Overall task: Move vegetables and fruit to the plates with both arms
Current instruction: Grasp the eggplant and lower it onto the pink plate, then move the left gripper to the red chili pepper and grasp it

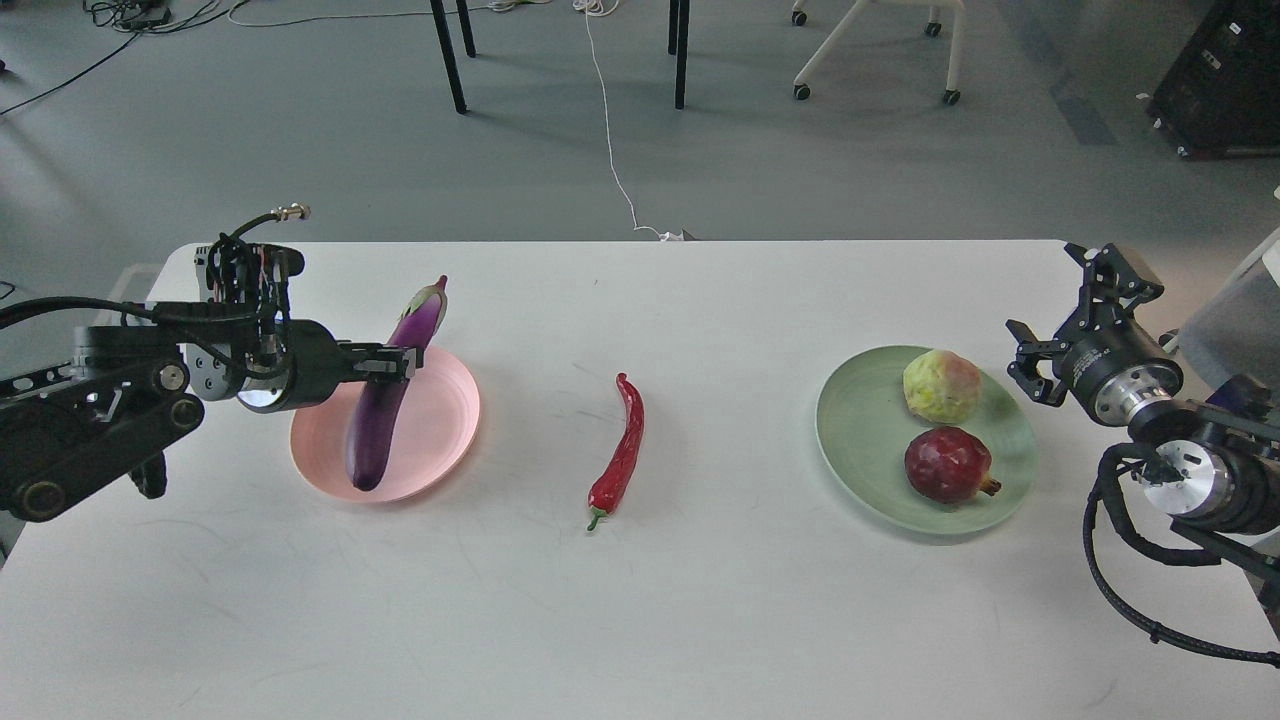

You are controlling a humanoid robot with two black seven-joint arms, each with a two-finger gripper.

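My left gripper (400, 362) is shut on the purple eggplant (385, 405) at its middle and holds it tilted over the pale pink plate (440, 420), cap end up and away from me. The red chili pepper (622, 450) lies on the white table between the plates. The pale green plate (860, 440) holds the yellow-green fruit (941, 386) and the dark red pomegranate (947, 465). My right gripper (1065, 315) is open and empty, just right of the green plate near the table's right edge.
The white table (700, 620) reaches its far edge near the top third of the view. Beyond it, on the grey floor, stand table legs (450, 55), a chair base (870, 50) and a white cable (610, 130).
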